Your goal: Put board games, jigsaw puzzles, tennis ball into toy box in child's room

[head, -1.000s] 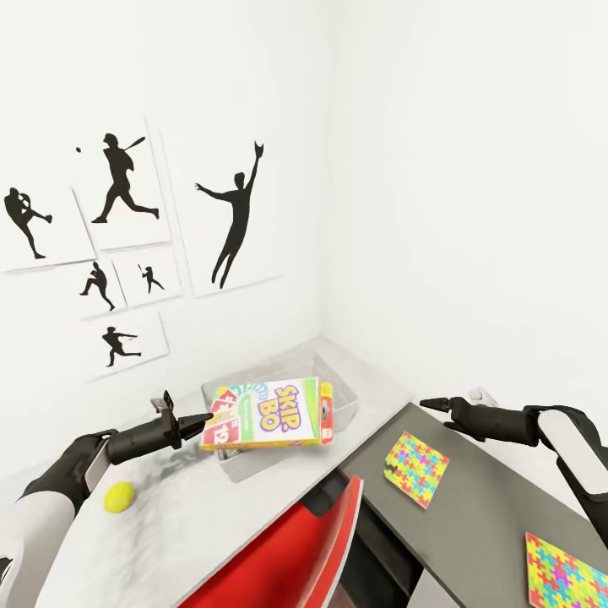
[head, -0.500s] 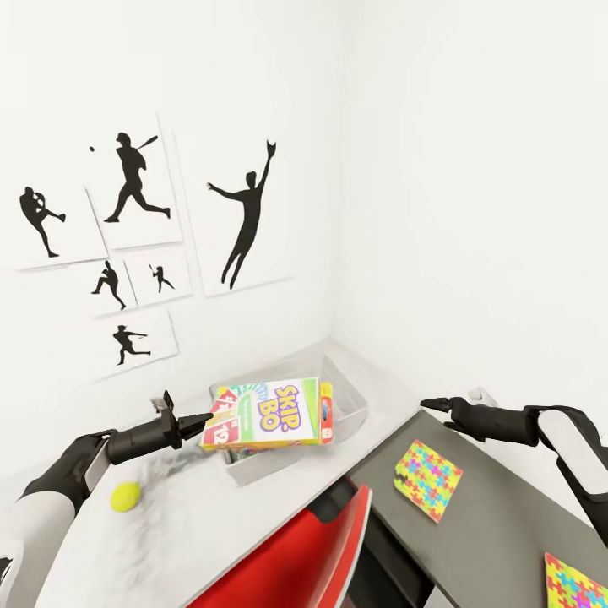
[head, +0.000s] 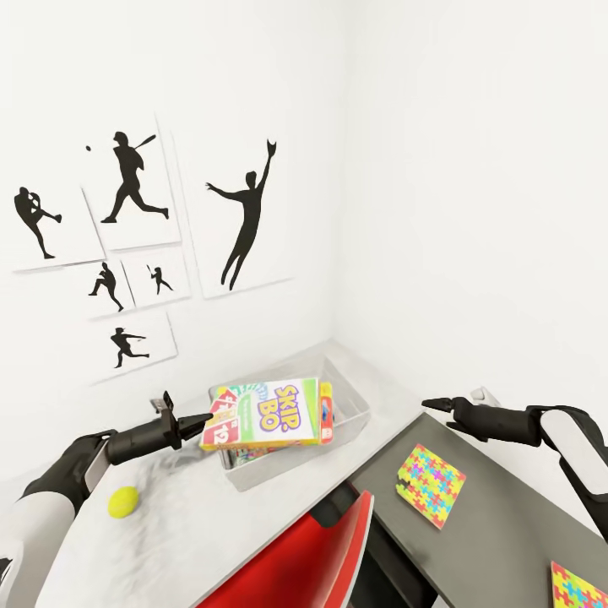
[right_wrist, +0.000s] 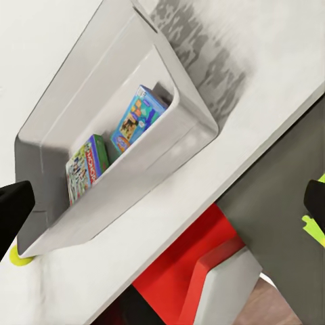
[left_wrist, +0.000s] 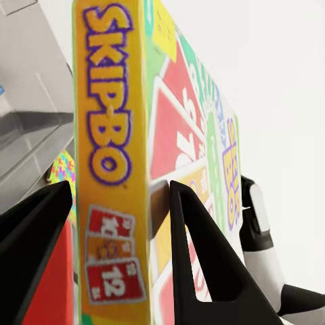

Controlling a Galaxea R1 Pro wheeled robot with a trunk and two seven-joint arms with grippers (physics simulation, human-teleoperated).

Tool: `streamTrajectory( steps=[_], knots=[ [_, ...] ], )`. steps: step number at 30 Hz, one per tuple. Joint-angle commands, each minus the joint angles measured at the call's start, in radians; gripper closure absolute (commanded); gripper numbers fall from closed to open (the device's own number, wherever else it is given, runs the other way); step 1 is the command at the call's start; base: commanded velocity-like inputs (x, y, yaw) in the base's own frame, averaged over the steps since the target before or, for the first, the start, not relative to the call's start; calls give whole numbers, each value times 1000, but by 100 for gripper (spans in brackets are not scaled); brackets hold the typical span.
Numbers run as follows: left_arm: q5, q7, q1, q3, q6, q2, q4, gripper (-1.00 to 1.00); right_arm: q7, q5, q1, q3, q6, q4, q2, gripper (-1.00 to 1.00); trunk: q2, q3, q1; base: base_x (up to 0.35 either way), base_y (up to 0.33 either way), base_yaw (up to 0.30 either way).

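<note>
My left gripper (head: 201, 420) (left_wrist: 118, 184) is shut on the left end of the long yellow-red-green board game (head: 272, 413) (left_wrist: 108, 135), holding it level above the near left part of the toy box (head: 355, 404) (right_wrist: 179, 145). Inside the toy box lie a small teal-blue board game (right_wrist: 139, 115) and a white one (right_wrist: 87, 166). The tennis ball (head: 122, 501) (right_wrist: 17, 256) rests on the white table (head: 211, 540) below my left arm. Two jigsaw puzzles (head: 431, 485) (head: 578, 587) lie on the dark-grey section. Over that section's far edge my right gripper (head: 435, 404) (right_wrist: 169, 196) hangs open, holding nothing.
A red-and-white chair (head: 312, 566) (right_wrist: 183, 271) is tucked under the table's corner, just in front of the toy box. Walls close off the back and right, and black silhouette pictures (head: 241, 215) hang on the left wall.
The whole picture has shifted slightly, so the camera moved. My left gripper still holds the board game over the toy box, and the right arm keeps its pose.
</note>
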Motion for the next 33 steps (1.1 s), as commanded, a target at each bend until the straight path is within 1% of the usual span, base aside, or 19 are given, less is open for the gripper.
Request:
streamTrajectory(
  steps=[1, 9, 11, 13, 14, 15, 17, 18, 21, 23, 25, 26, 30, 32, 33],
  knots=[
    [0, -4, -1, 1, 11, 0, 0, 100, 10, 10, -1, 1, 2, 0, -1, -100, -2, -2, 1, 0, 0, 0],
    [-1, -9, -10, 10, 16, -1, -3, 100, 13, 10, -1, 0, 2, -4, -2, -100, -2, -2, 1, 0, 0, 0],
    [-2, -2, -16, 11, 25, 0, -3, 100, 13, 10, -1, 0, 2, -7, 0, -100, -2, -2, 1, 0, 0, 0],
    [-2, 22, -25, 12, 44, -2, -3, 100, 12, 10, -1, -1, 2, -8, 2, -100, -2, -2, 1, 0, 0, 0],
    [-2, 48, -34, 13, 62, -4, -3, 100, 12, 10, -1, -4, 2, -9, 3, -100, -2, -2, 1, 0, 0, 0],
    [1, 105, -50, 14, 91, -7, -3, 100, 12, 9, -1, -15, 2, -9, 4, -100, -2, -2, 1, 0, 0, 0],
    [5, 193, -69, 19, 112, -13, -2, 100, 13, 8, -1, -45, 2, -9, 6, -100, -2, -2, 1, 0, 0, 0],
    [7, 230, -77, 22, 118, -20, -2, 100, 13, 7, -1, -65, 2, -10, 6, -100, -2, -2, 1, 0, 0, 0],
    [20, 300, -104, 25, 124, -53, -2, 100, 13, 3, -1, -111, 2, -10, 4, -100, -2, -2, 1, 0, 0, 0],
    [27, 347, -116, 26, 122, -81, -2, 100, 13, 2, 0, -124, 2, -10, 1, -100, -2, -2, 1, 0, 0, 0],
    [43, 403, -129, 32, 119, -115, -2, 100, 14, 2, 1, -131, 2, -10, -1, -100, -2, -2, 1, 0, 0, 0],
    [49, 418, -134, 37, 116, -122, -2, 100, 14, 2, 1, -132, 2, -10, -1, -100, -2, -2, 1, 0, 0, 0],
    [99, 564, -157, 104, 65, -169, 2, 100, 15, -1, 2, -135, 2, -19, -2, -100, -2, -2, 1, 0, 0, 0],
    [117, 637, -160, 127, 33, -187, 6, 100, 15, -2, 2, -135, 2, -52, -1, -100, -2, -2, 1, 0, 0, 0],
    [124, 662, -161, 135, 18, -193, 7, 100, 15, -3, 3, -135, 2, -74, -1, -100, -2, -2, 1, 0, 0, 0]
  ],
)
